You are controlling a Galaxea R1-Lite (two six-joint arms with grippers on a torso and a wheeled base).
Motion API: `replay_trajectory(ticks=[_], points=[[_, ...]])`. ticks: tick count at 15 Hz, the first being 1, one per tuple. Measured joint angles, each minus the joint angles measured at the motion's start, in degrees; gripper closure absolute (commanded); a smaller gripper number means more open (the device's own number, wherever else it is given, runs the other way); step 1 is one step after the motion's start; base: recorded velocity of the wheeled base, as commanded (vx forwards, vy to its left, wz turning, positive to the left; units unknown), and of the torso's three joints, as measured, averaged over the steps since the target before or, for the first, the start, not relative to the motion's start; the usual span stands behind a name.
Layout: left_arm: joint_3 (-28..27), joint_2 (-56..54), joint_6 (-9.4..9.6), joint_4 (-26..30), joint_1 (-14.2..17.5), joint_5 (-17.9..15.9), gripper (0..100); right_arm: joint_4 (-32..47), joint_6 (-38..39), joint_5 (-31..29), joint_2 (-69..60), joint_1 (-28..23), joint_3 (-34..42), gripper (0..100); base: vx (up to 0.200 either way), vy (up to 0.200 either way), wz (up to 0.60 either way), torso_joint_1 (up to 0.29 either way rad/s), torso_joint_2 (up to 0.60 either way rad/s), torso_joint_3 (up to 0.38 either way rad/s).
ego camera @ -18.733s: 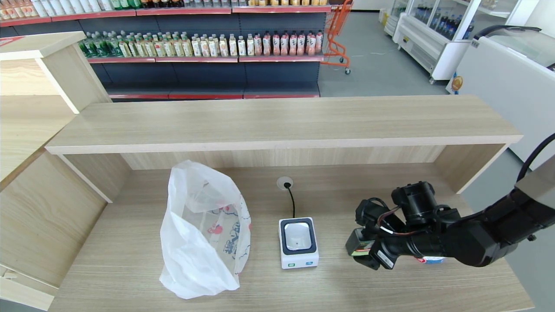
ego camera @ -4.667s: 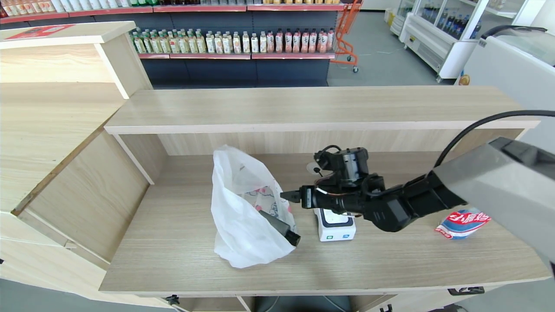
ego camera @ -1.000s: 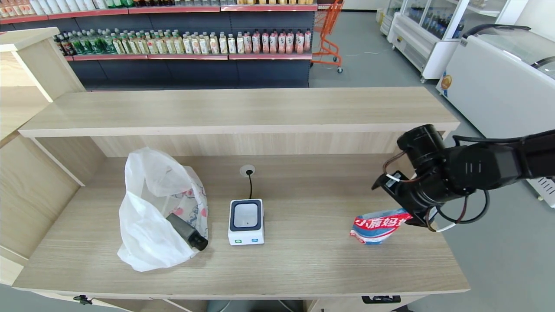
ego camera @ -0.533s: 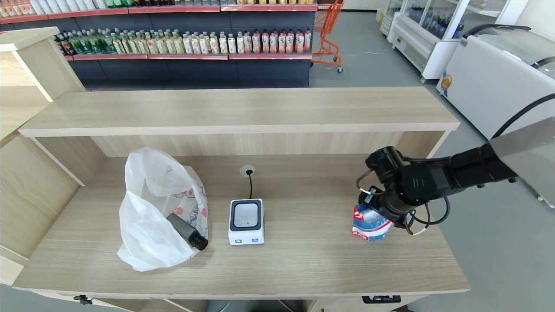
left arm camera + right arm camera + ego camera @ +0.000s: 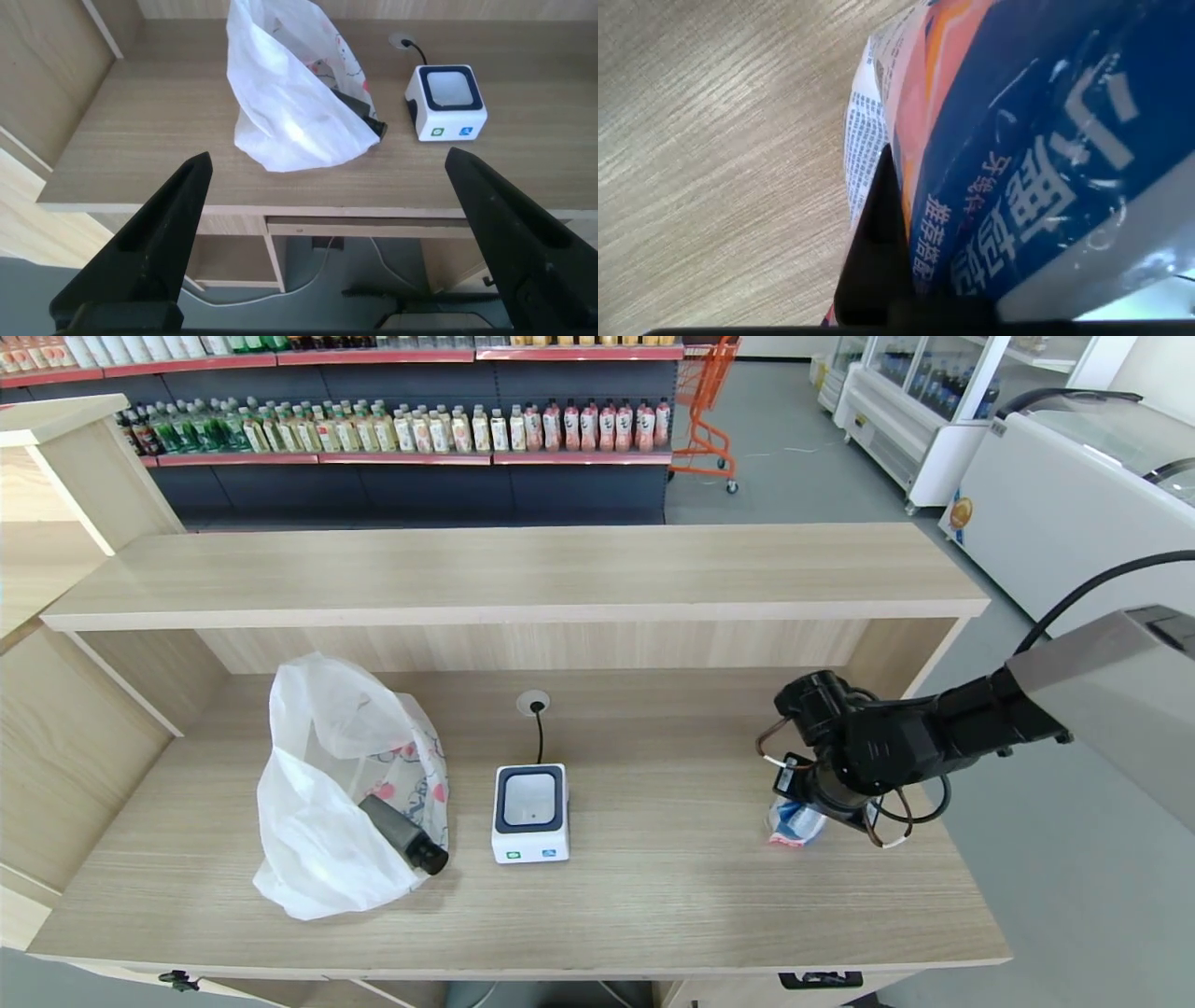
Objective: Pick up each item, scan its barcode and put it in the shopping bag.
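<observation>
Right gripper [image 5: 805,795] is down on the packet [image 5: 794,821] at the right end of the counter [image 5: 653,896], coming at it from above. From the head cam most of the packet is hidden under the wrist and just a bit of blue and red pokes out toward the near edge. On the right wrist cam the packet [image 5: 1046,159] is pressed right up against the lens. The grip has just closed on it, so lifting comes next.

What matters for the next move is direction. From the packet, the scanner [image 5: 530,800] sits well off to the robot's left, mid-counter with its window facing up. The bag [image 5: 327,803] is further left again, just beside the scanner, with a dark bottle [image 5: 403,835] already lying in its mouth. So my read is one straight run left: lift, pass over the scanner, carry on to the bag.

I can't make out the packet's long axis with the arm in the way, and no idea yet which face has the barcode.

Left gripper [image 5: 327,163] is wide open, hanging off the near edge of the counter and looking at the bag and scanner, well away from the packet. Right arm is clearly the one for this.
</observation>
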Motion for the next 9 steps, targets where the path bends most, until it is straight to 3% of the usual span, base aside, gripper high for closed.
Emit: replay_trajectory(ticks=[2,5,7,9], points=[[0.0,0.0,-0.02,0.0,0.0,0.0,0,-3.0,-2.0,3.3,-2.8,0.1,1.0,100,0.0,0.0,0.0,0.0,0.0,0.0],[0.0,0.0,-0.02,0.0,0.0,0.0,0,-9.1,-9.9,15.6,-11.8,0.2,7.5,100,0.0,0.0,0.0,0.0,0.0,0.0],[0.0,0.0,0.0,0.0,0.0,0.0,0,-14.7,-19.2,30.2,-20.0,-0.3,16.7,100,0.0,0.0,0.0,0.0,0.0,0.0],[0.0,0.0,-0.02,0.0,0.0,0.0,0,-21.8,-32.1,48.8,-26.7,-2.5,26.5,100,0.0,0.0,0.0,0.0,0.0,0.0]])
